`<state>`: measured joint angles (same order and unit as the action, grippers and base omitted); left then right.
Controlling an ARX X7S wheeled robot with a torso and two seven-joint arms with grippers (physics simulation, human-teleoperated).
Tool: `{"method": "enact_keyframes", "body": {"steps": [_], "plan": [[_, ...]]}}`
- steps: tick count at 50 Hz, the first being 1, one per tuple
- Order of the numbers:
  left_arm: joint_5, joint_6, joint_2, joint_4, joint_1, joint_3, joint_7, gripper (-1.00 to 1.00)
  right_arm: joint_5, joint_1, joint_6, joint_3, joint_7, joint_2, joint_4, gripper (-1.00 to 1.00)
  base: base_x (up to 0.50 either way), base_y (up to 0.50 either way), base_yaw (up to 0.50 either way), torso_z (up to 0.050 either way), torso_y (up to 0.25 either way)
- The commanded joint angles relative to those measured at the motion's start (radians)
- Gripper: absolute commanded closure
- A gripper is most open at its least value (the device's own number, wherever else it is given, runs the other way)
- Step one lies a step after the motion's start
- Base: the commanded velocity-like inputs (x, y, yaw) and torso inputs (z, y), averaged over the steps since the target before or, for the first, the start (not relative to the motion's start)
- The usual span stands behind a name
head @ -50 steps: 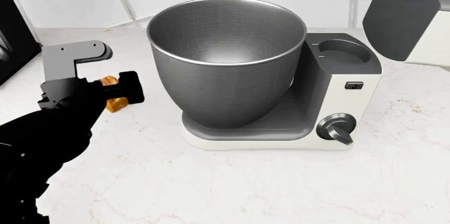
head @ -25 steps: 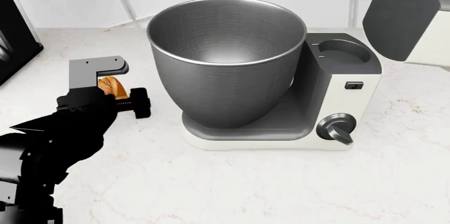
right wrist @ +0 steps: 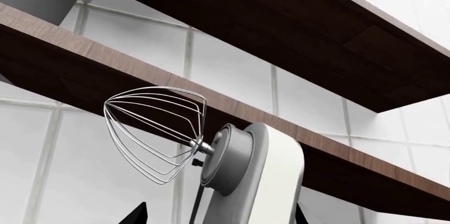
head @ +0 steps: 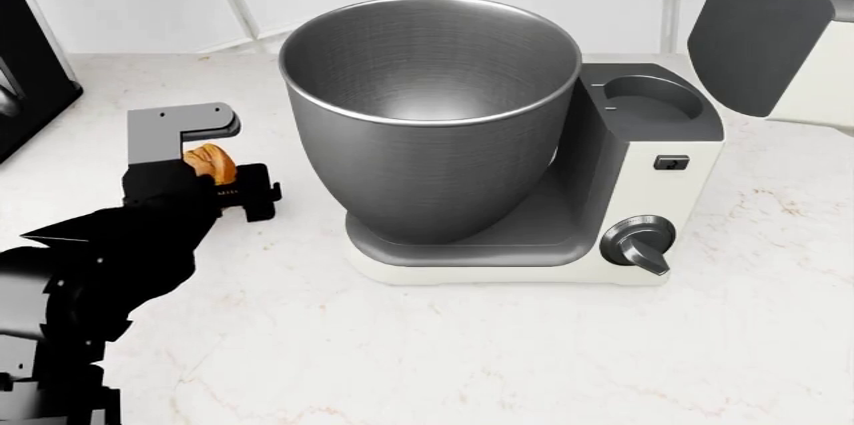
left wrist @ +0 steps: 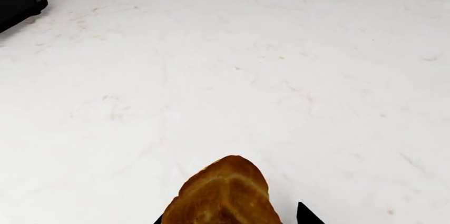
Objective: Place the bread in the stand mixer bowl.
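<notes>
Bread: small, light, likely soft loaf, clamped across its sides in left gripper jaws beside steel mixer bowl; right jaws' state indeterminable.

Golden-brown bread, dark grey brushed-steel bowl, white veined marble counter

The left arm is matte black with angular, faceted panels. A grey L-shaped bracket sits at its wrist, and the left claw is blocky black.
</notes>
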<state>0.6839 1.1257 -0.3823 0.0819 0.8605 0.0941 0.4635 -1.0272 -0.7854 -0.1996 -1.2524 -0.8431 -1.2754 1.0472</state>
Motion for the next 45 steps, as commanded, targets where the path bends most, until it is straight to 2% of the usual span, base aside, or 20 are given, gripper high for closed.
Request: {"method": "enact_keyframes", "body": {"steps": [1,11,15,23,29,34,42,45], "plan": [[0.070,0.089,0.006,-0.171,0.002,-0.104,0.053,1.00,0.031,0.001,0.018,-0.012,0.031,0.030,0.000,-1.00,0.00,0.00,0.00,0.000,0.000],[0.186,0.241,-0.014,-0.409,0.127,-0.201,0.150,1.00,0.028,0.001,0.019,-0.021,0.043,0.043,0.000,-1.00,0.00,0.00,0.00,0.000,0.000],[0.252,0.329,-0.005,-0.455,0.249,-0.246,0.191,1.00,0.025,0.001,0.016,-0.027,0.048,0.045,0.000,-1.00,0.00,0.00,0.00,0.000,0.000],[0.305,0.404,0.027,-0.448,0.464,-0.250,0.250,1.00,0.014,0.001,0.007,-0.043,0.052,0.042,0.000,-1.00,0.00,0.00,0.00,0.000,0.000],[0.376,0.432,0.068,-0.430,0.557,-0.241,0.291,1.00,0.012,0.001,0.005,-0.045,0.054,0.044,0.000,-1.00,0.00,0.00,0.00,0.000,0.000],[0.469,0.428,0.106,-0.379,0.606,-0.251,0.329,1.00,0.018,0.001,0.007,-0.039,0.057,0.049,0.000,-1.00,0.00,0.00,0.00,0.000,0.000],[0.702,0.426,0.161,-0.268,0.657,-0.298,0.432,1.00,0.024,0.001,0.011,-0.031,0.060,0.053,0.000,-1.00,0.00,0.00,0.00,0.000,0.001],[0.749,0.413,0.175,-0.251,0.665,-0.293,0.427,1.00,0.028,0.001,0.015,-0.024,0.061,0.055,0.000,-1.00,0.00,0.00,0.00,0.000,0.000]]}}
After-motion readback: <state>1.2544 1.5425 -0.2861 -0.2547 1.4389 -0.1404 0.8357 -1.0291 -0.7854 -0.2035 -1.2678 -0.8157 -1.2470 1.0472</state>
